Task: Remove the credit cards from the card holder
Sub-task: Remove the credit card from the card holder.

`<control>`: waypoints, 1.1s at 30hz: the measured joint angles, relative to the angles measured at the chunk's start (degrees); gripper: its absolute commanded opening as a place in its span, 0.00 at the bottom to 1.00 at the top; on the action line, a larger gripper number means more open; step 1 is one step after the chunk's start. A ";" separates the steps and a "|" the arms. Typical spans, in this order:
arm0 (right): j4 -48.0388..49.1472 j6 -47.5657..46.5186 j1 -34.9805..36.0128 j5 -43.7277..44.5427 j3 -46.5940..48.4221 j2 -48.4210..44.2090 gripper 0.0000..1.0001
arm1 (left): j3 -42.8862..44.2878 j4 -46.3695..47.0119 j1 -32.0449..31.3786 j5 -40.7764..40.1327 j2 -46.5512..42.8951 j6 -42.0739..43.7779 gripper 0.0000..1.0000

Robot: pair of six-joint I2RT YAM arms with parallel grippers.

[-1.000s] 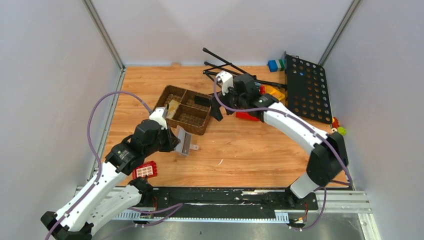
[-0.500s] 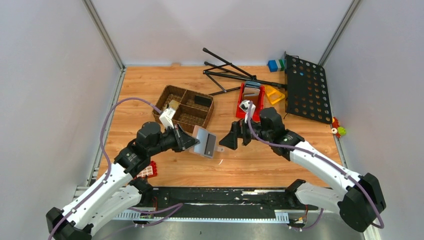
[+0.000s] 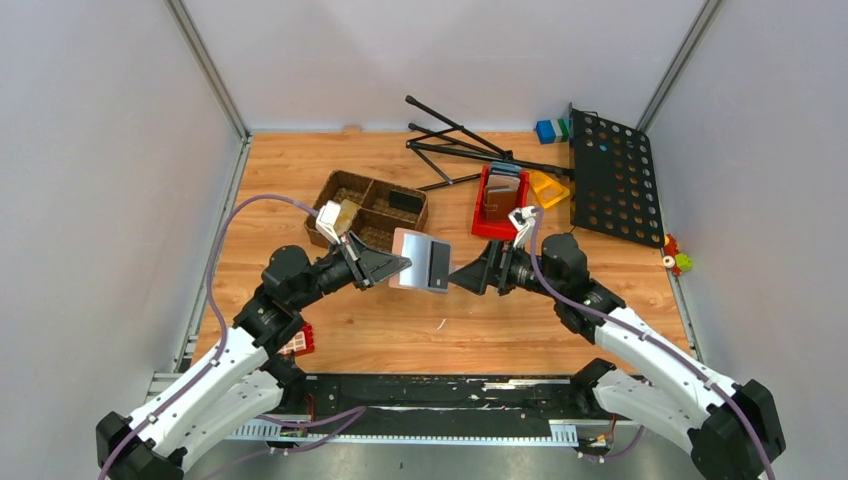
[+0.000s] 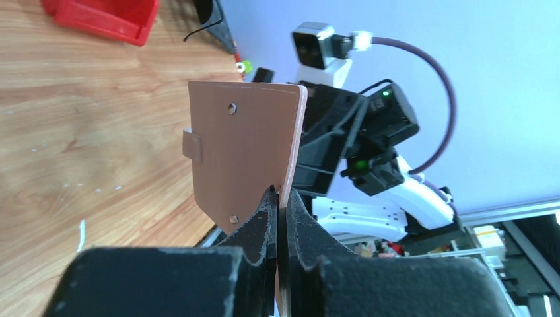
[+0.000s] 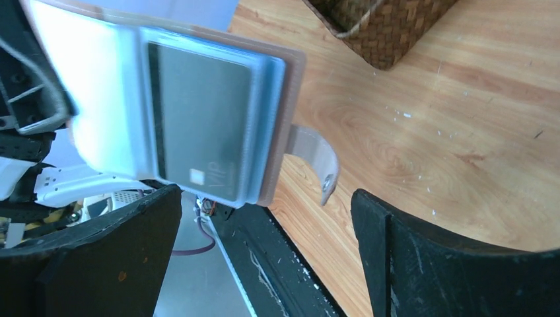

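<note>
Fingers (image 4: 261, 218) of left gripper (image 4: 277, 198) pinched together on lower edge of holder (image 4: 244, 152). Holder in mid-air above table (image 3: 500, 320), between both arms, opened flat and near upright. Taupe back faces left wrist, light inside faces right gripper (image 3: 463, 278). Grey card (image 5: 198, 125) sits in holder slot, blurred. Snap strap (image 5: 315, 162) sticks out from holder edge. Right gripper fingers spread wide, just beside holder, gripping nothing. Basket (image 3: 322, 200) beyond left gripper, red bin (image 3: 480, 205) beyond right.
</note>
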 measured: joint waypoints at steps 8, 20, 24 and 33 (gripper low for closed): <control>7.61 7.04 0.00 -1.73 -2.97 2.23 1.00 | -2.56 9.86 0.00 1.18 2.01 -5.90 0.00; 22.03 19.82 0.00 -5.31 -3.50 4.02 1.00 | -3.78 24.00 0.00 3.37 5.42 -13.51 0.00; 21.16 20.96 0.00 -4.55 -3.58 3.69 1.00 | -3.76 25.09 0.00 3.69 5.38 -13.66 0.00; 18.84 22.45 -0.02 -2.56 -4.57 1.38 1.00 | -3.58 25.77 0.00 4.17 5.20 -14.32 0.00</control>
